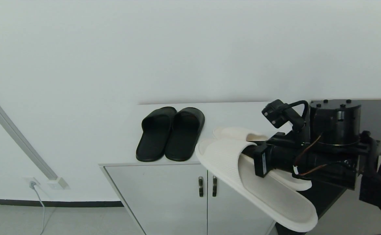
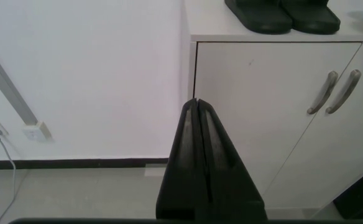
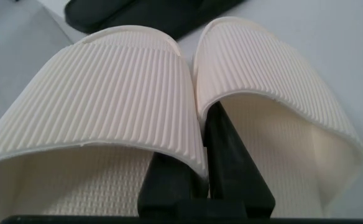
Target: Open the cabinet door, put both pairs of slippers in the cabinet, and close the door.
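A: Is the cabinet open?
B: No, both doors are shut. The black slippers sit side by side on its top.
A: And the fingers?
B: The right fingers pinch the white slippers by their adjoining edges, at the cabinet's front edge. The left fingers are pressed together, empty.

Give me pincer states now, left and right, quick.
Left pincer: shut, holding nothing.
Right pincer: shut on the white slippers, pinching the pair together at their inner edges.
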